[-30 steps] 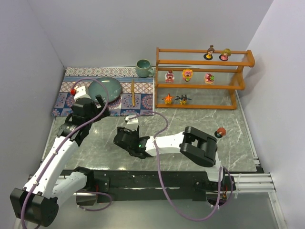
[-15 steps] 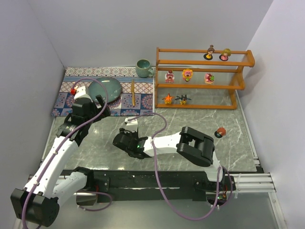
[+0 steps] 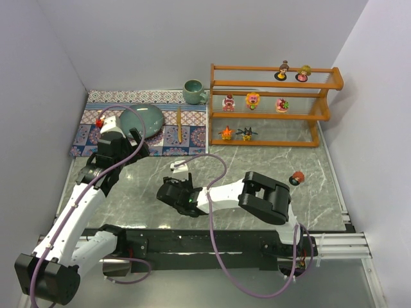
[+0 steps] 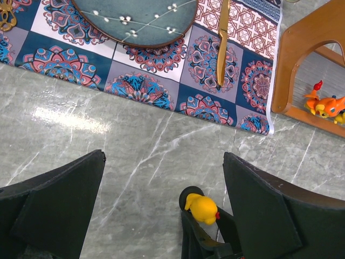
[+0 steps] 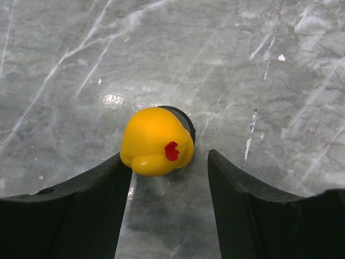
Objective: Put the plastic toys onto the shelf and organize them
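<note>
While the right arm lies folded low over the counter (image 3: 289,157), elbow toward the right edge and forearm reaching leftward, the right claw (image 5: 168,162) points down at a yellow toy (image 5: 156,141) that stands on its dark base a little left of the counter's middle. Its fingers are apart: the left one touches the toy's side and the right one stands clear of it, so nothing is clamped. The left arm stretches from the near left corner toward the far edge, and the left claw (image 4: 161,199) is spread wide above bare counter just short of the mat (image 4: 145,86). Seven other toys (image 3: 253,99) sit on the shelf (image 3: 250,67) at the far right corner. Compared with a second ago, the right wrist has slid slightly rightward, while the left arm and the shelf look unchanged.
</note>
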### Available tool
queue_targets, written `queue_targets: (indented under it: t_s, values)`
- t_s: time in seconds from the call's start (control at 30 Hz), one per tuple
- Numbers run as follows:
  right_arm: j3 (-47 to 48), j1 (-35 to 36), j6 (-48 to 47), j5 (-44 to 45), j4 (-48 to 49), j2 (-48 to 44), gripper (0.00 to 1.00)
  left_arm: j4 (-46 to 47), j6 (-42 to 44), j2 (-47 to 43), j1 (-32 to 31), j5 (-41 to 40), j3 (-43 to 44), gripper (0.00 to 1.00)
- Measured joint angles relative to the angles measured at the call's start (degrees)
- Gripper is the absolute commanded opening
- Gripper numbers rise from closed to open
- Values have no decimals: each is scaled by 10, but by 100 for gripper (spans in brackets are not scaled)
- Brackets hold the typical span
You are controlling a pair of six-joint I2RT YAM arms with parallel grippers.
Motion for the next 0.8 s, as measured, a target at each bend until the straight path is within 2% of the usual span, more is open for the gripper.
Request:
queue_targets:
  t_s: [0.4, 0.63, 0.8]
  values:
    - [1, -1, -6, -3, 9, -12, 65, 1, 0, 0, 0, 2, -2, 97]
    - [1, -10, -28, -17, 30, -13, 57, 3, 0, 0, 1, 8, -2, 97]
    - [1, -12, -40, -18, 38, -13, 47, 3, 0, 0, 2, 10, -2, 97]
